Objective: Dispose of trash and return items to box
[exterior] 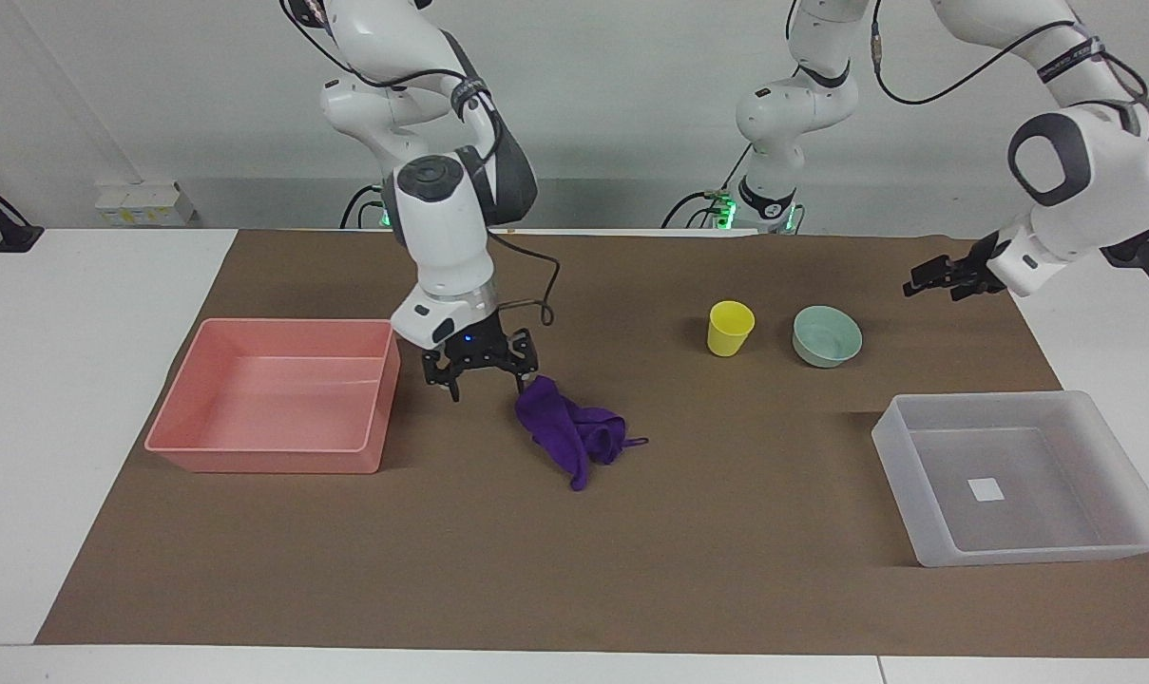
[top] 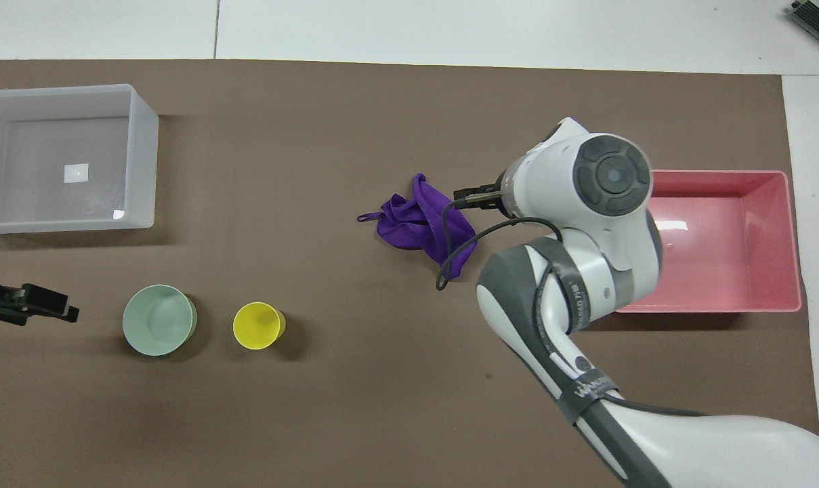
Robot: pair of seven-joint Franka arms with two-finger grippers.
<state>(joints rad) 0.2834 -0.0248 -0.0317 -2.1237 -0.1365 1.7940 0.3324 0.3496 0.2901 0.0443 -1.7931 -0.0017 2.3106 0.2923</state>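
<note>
The purple rag [exterior: 570,432] lies crumpled mid-mat; it also shows in the overhead view [top: 424,222]. My right gripper [exterior: 488,385] is open, fingers down, well above the mat between the pink bin and the rag. In the overhead view its wrist hides most of it. The yellow cup [exterior: 730,328] and mint bowl [exterior: 827,335] stand side by side. My left gripper [exterior: 937,277] is open and hovers beside the bowl, toward the left arm's end; it also shows in the overhead view [top: 49,310]. The translucent box [exterior: 916,475] holds nothing.
The pink bin [exterior: 251,446] sits on the mat at the right arm's end and holds nothing. A brown mat [exterior: 726,570] covers the table's middle. The right arm's forearm and cable [top: 551,291] hang over the mat between rag and pink bin.
</note>
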